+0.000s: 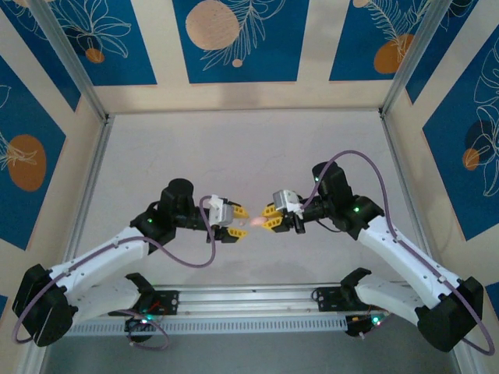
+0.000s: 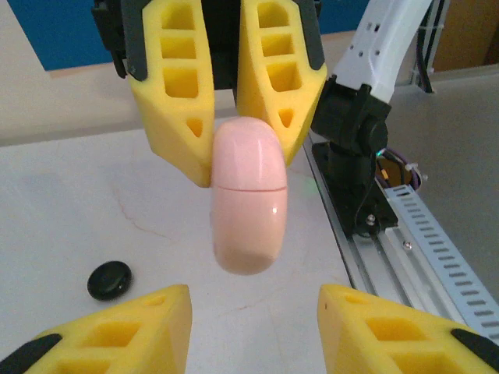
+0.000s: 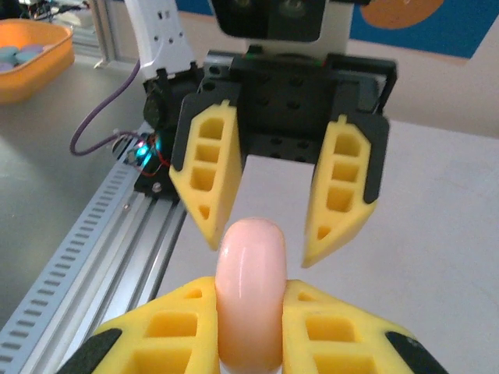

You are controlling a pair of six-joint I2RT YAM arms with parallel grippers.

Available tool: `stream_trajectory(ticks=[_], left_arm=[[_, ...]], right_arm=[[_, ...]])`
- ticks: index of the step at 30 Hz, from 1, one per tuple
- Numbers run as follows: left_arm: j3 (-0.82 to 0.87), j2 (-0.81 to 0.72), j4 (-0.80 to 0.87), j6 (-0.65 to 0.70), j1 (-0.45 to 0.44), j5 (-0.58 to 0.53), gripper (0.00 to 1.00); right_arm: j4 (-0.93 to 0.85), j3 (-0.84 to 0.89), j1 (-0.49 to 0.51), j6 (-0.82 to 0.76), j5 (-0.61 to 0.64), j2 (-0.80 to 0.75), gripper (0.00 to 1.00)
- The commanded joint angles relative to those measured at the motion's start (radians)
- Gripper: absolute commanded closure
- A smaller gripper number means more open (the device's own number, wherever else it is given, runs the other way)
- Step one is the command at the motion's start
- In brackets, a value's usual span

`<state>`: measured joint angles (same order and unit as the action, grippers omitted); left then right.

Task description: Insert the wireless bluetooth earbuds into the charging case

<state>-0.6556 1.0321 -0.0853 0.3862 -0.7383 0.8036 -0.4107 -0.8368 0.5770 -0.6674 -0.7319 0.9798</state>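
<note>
Right tool (image 3: 251,294) clamped on the closed pink charging case (image 2: 248,195), held in air above the desk (image 2: 93,210). Left tool (image 2: 253,300) stood apart, facing it. Step, apparently: opening the case. Next: left grips free end, seam kept clear.

One pink case (image 2: 249,195), one black round case (image 2: 109,280), one orange bowl (image 3: 48,64), one left claw (image 1: 242,222), one right claw (image 1: 267,218).

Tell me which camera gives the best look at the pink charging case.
Left wrist: the pink charging case shows nearly whole, lid seam visible, pinched by the right gripper. The right wrist view sees it edge-on, partly hidden between fingers. From the top it's a pink speck.
</note>
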Motion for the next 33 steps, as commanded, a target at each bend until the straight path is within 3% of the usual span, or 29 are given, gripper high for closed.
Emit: stream_trajectory(ticks=[1,15,28,33], left_arm=[[-0.027,0.003,0.093,0.065,-0.017,-0.012,0.55],[-0.021,0.023,0.03,0.032,-0.046,0.0,0.56],[-0.003,0.023,-0.063,-0.015,-0.049,-0.003,0.57],[-0.003,0.021,-0.067,-0.02,-0.052,-0.009,0.62]], right_arm=[[-0.086,-0.031,0.021,-0.07,0.002,0.025,0.84],[0.098,0.017,0.044,0.032,-0.021,0.046,0.84],[0.121,0.021,0.052,0.045,-0.047,0.08,0.84],[0.128,0.022,0.052,0.048,-0.043,0.086,0.84]])
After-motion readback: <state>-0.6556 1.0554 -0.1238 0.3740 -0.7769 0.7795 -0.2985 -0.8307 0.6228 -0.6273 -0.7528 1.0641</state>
